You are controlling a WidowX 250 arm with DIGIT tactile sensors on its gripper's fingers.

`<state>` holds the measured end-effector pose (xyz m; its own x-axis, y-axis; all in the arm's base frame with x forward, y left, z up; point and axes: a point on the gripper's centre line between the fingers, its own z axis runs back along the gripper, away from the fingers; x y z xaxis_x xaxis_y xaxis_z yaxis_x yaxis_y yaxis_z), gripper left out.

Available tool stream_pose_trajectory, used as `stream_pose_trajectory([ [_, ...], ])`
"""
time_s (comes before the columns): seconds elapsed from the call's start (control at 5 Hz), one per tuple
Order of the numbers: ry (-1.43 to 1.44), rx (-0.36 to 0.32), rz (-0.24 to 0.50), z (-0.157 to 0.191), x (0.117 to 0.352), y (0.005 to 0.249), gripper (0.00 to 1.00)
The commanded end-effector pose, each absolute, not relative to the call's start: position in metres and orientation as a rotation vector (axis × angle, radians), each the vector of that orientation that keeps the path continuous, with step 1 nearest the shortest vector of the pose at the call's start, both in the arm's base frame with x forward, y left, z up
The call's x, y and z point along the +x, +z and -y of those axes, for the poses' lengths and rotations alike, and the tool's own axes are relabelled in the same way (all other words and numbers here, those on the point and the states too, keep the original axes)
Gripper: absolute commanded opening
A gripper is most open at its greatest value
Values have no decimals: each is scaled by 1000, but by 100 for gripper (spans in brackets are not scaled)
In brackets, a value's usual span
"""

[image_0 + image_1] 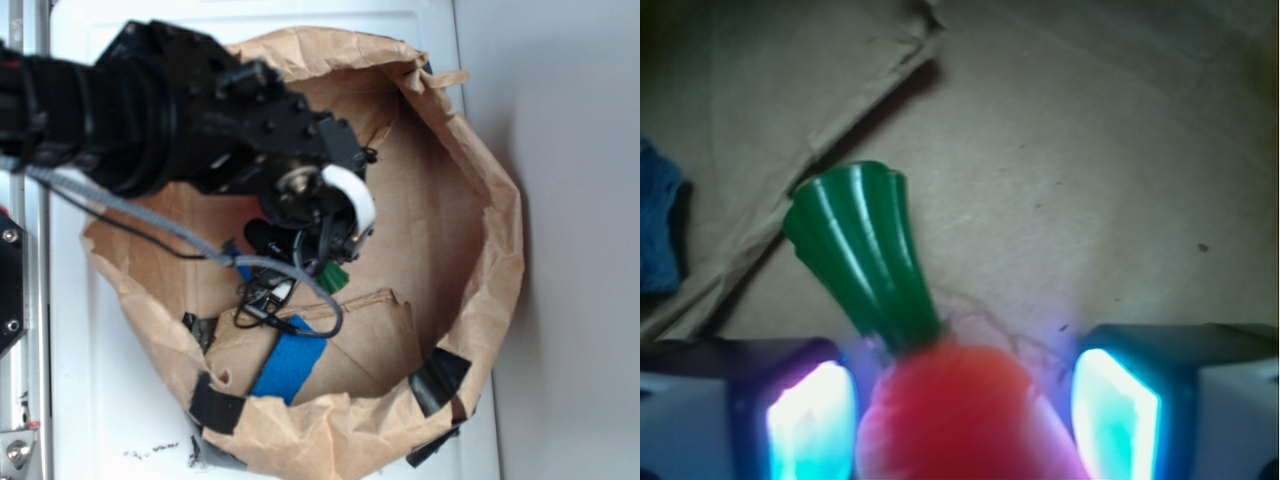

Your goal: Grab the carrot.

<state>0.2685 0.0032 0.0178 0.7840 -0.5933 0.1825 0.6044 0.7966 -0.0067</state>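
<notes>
A toy carrot (940, 400) lies on the brown paper floor of a crumpled paper bag (490, 290), its glossy orange body filling the bottom middle of the wrist view and its dark green flared stem pointing up and to the left. Only the top of the orange body shows here; the tapered end is out of view. The carrot sits between the two fingers of the gripper (965, 415), whose pads (805, 425) glow pale blue on either side. The left pad looks to be touching the orange body, and the body reaches the right pad too at the bottom of the view, so the fingers are closed on it. In the exterior view the black arm reaches down into the open bag, and only a small bit of green stem peeks out below the gripper. The carrot looks like hard, smooth plastic: probably light and stiff, not fragile, but slippery and rounded, so it could squirt out of a pinch. The thick orange shoulder just below the stem seems the best place to grip. A blue piece (290, 367) lies nearby on a folded paper flap (375, 335), near the bag's front wall.
</notes>
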Motion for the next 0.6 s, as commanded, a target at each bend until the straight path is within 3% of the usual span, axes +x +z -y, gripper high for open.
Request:
stream_pose_trajectory([
  [0.0, -653, -155, 187, 19, 240, 64, 0],
  [0.2, -601, -272, 217, 10, 272, 116, 0],
  [0.4, -591, -322, 241, 7, 268, 157, 0],
])
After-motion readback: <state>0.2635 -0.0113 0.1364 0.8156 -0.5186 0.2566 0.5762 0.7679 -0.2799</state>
